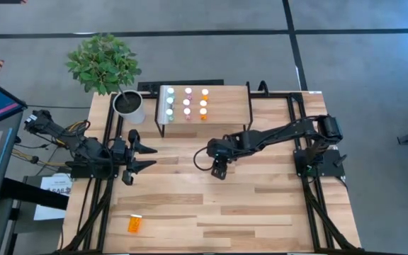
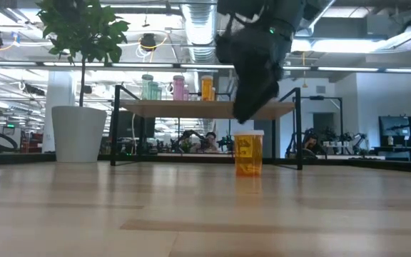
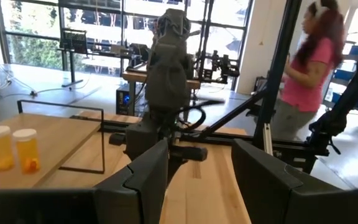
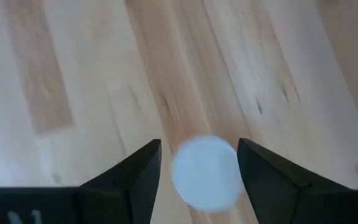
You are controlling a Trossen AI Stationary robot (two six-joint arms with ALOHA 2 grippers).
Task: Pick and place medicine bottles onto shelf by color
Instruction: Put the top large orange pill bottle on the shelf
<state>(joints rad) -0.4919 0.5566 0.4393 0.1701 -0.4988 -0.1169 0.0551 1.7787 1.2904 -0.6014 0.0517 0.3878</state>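
Observation:
An orange medicine bottle (image 2: 248,153) with a white cap (image 4: 207,172) stands upright on the table in front of the shelf. My right gripper (image 4: 199,146) hangs just above it, pointing down and open, with its fingers on either side of the cap and apart from it. In the high view my right gripper (image 1: 219,172) hides this bottle. A second orange bottle (image 1: 134,224) lies on its side near the table's near-left corner. The shelf (image 1: 225,106) carries a green column (image 1: 168,103), a pink column (image 1: 188,103) and an orange column (image 1: 204,103). My left gripper (image 1: 144,157) waits open at the table's left.
A potted plant in a white pot (image 1: 129,106) stands at the shelf's left end. The shelf's black legs (image 2: 299,128) rise behind the standing bottle. A person in a pink top (image 3: 309,68) moves in the room beyond the table. Bare wooden tabletop (image 1: 261,212) spreads toward the near edge.

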